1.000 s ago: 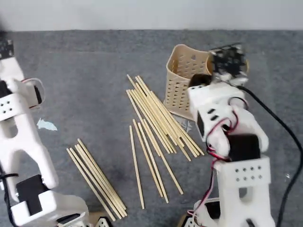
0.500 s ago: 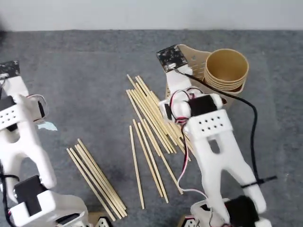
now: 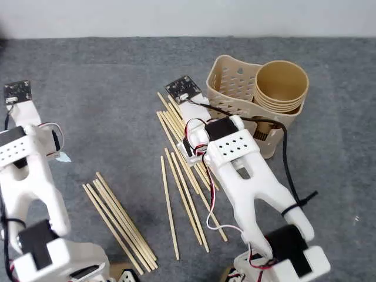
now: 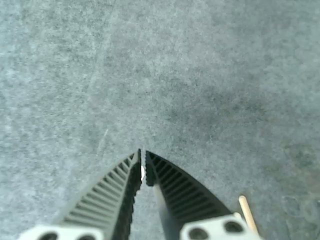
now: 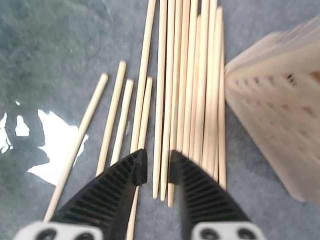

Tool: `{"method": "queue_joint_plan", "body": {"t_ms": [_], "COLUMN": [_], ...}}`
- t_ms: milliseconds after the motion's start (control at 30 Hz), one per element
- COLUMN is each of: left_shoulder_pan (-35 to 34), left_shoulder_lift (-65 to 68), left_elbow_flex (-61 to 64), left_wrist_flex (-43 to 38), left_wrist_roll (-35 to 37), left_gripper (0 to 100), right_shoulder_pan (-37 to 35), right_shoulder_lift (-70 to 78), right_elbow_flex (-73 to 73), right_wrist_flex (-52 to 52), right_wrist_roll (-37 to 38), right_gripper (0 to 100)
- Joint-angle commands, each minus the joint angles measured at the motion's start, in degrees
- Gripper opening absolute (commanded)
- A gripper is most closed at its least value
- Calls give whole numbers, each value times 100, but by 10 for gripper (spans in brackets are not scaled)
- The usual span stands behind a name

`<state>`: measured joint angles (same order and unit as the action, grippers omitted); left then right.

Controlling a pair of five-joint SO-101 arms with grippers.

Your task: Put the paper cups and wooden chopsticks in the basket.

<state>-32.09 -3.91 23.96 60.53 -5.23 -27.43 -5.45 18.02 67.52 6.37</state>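
Observation:
A stack of paper cups (image 3: 281,86) stands in one end of the beige perforated basket (image 3: 230,93). Wooden chopsticks lie on the grey mat in a long pile (image 3: 176,126) beside the basket, a few loose ones (image 3: 183,202) in front, and a second bundle (image 3: 119,222) farther left. My right gripper (image 5: 157,159) hovers just above the pile of chopsticks (image 5: 186,100), open by a narrow gap, with the basket wall (image 5: 272,107) close beside it. My left gripper (image 4: 143,156) is shut over bare mat, and one chopstick end (image 4: 247,212) shows near it.
The right arm (image 3: 238,167) stretches over the chopstick pile, left of the basket. The left arm (image 3: 23,155) stands at the left edge. A small pale scrap (image 3: 59,155) lies beside it, and a shiny clear scrap (image 5: 55,150) lies by the pile.
The right arm has swung away from above the basket, leftward and down over the chopstick pile, uncovering the cups in the basket. The left arm's wrist has shifted slightly.

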Motion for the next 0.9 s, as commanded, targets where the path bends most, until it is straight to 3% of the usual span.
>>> {"method": "queue_joint_plan", "body": {"t_ms": [0, 300, 567, 867], "left_shoulder_pan": [35, 44, 26, 44], "left_shoulder_lift": [-1011, -3033, -3165, -3165], "left_elbow_flex": [242, 1640, 1947, 2255], "left_wrist_flex": [70, 53, 62, 53], "left_wrist_roll": [-18, -9, -9, 229], "left_gripper": [12, 12, 12, 12], "right_shoulder_pan": [-110, -593, -892, -980], "right_shoulder_lift": [171, 1314, 2246, 3090], "right_elbow_flex": [-325, -1020, -1952, -2409], "right_wrist_flex": [92, 110, 796, 822], "right_wrist_roll": [9, -281, -396, -765], "right_gripper": [151, 151, 151, 151]}}
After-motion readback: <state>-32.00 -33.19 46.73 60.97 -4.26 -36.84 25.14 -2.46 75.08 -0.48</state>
